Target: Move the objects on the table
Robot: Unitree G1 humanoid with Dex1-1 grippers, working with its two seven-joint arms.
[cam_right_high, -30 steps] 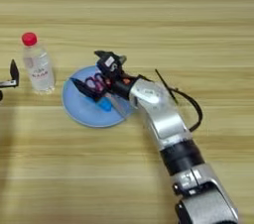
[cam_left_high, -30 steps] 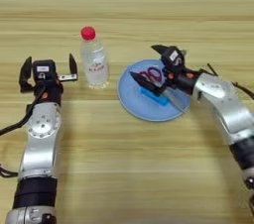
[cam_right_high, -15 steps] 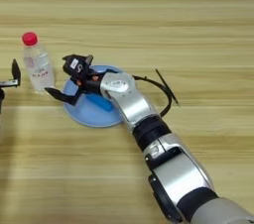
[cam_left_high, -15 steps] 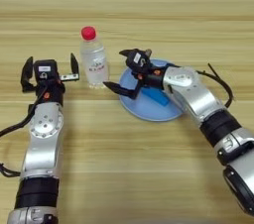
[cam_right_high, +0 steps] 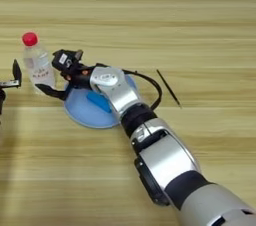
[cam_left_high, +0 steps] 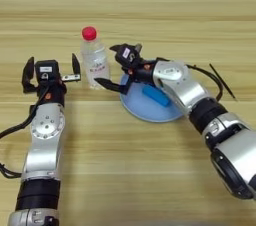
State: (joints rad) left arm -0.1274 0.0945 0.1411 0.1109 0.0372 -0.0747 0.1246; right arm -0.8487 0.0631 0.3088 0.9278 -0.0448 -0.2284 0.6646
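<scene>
The right end effector (cam_left_high: 114, 67) is reaching across the blue plate (cam_left_high: 150, 110), fingers spread beside the water bottle (cam_left_high: 94, 60) standing on the surface (cam_left_high: 150, 0). The bottle looks light, smooth and tippy; gripping mid-body seems safest. The left end effector (cam_left_high: 50, 70) is waiting released nearby

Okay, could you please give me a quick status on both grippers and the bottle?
Right gripper open, reaching past the blue plate toward the bottle. Left gripper open, idle left of it. Bottle upright, ungrasped. Blue block on plate.
</scene>
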